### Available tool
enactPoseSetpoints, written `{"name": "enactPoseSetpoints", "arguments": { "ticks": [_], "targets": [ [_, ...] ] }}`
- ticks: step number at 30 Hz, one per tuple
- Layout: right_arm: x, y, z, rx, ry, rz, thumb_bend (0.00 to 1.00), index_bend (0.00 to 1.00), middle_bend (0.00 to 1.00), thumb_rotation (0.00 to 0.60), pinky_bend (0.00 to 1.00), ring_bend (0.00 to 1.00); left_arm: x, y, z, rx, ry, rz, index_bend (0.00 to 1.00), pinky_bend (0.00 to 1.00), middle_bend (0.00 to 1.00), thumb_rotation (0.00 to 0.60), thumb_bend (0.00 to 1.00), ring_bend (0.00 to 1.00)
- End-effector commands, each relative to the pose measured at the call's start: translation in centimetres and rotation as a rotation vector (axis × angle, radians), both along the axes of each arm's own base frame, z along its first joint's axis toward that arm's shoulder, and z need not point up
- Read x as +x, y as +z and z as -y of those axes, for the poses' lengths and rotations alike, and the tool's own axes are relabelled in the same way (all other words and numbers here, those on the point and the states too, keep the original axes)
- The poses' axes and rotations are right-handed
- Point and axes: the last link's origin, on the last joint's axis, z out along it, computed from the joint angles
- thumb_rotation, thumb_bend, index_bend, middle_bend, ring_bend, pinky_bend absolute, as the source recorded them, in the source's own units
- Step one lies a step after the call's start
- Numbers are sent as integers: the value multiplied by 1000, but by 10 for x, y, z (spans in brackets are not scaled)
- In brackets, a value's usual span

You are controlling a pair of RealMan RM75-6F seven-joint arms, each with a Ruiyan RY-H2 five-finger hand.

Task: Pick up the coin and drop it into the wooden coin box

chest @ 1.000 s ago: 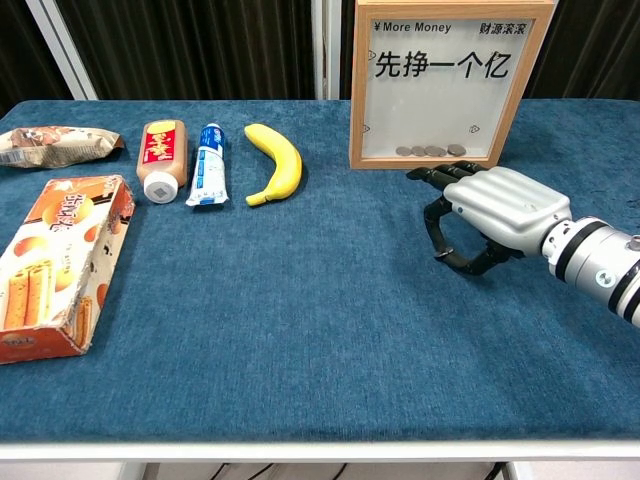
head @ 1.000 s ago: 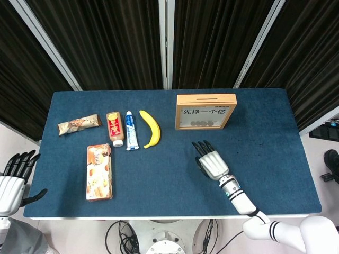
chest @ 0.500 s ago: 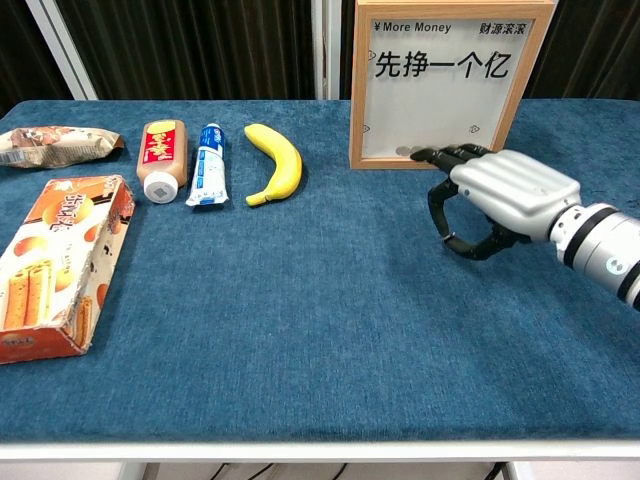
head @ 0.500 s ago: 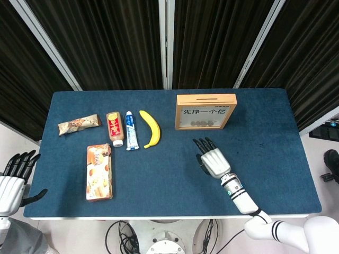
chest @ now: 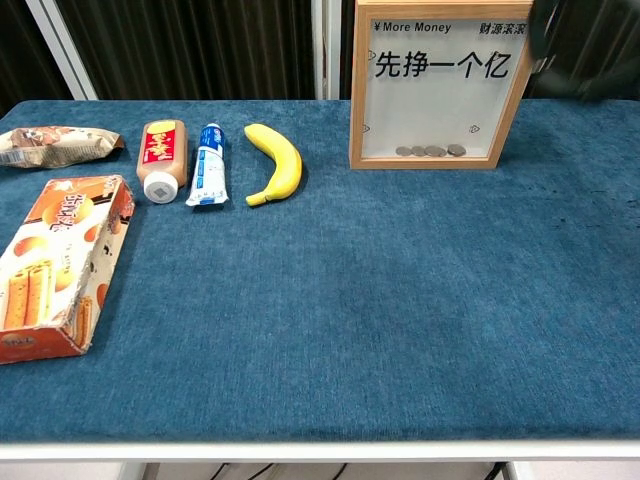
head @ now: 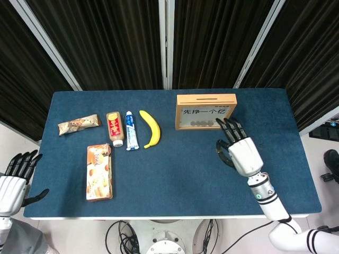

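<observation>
wooden coin box (head: pixel 206 111): light wood frame, clear front pane printed with "More Money" and large Chinese characters; standing upright on the blue counter (head: pixel 159 180), just beyond the right hand (head: pixel 241 153)'s fingertips (head: pixel 229 126) in the head view; dark slot on the top edge.
coins inside box (chest: pixel 430 151): several grey discs in a row along the bottom behind the pane.
coin to pick up: cannot tell; none visible in the right hand or loose near it.

On the blue cloth tabletop (head: pixel 169 174), toward its left edge, lies a crinkled snack wrapper (head: pixel 78 125). Nearer the front edge sits an orange biscuit carton (head: pixel 99 171). Toward the back, side by side: a brown red-labelled bottle (head: pixel 115 128), a white-and-blue tube (head: pixel 131 130), a yellow banana (head: pixel 151 127).
</observation>
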Motion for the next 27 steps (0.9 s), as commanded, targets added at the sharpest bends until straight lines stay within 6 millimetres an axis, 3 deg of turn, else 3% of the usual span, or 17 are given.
{"name": "enactPoseSetpoints", "arguments": {
  "ticks": [1,13,18,27],
  "targets": [
    [16,31,17,-118,20,5,358,767,48,600,0,0,2,-1,-1,-5,-8,-5,16,0,0,600,150,0],
    [72,41,109,-147,-127,-87,362,792,65,600,0,0,7,-3,-3,-19,-17,-5,16,0,0,600,150,0],
    [78,31,137,-104,-219,-99,363,803,66,600,0,0,8,-1,-4,-16,-20,0,16,0,0,600,147,0],
    [82,22,163,-118,-337,-123,368,827,68,600,0,0,6,1,-6,-17,-15,7,16,0,0,600,147,0]
  ]
}}
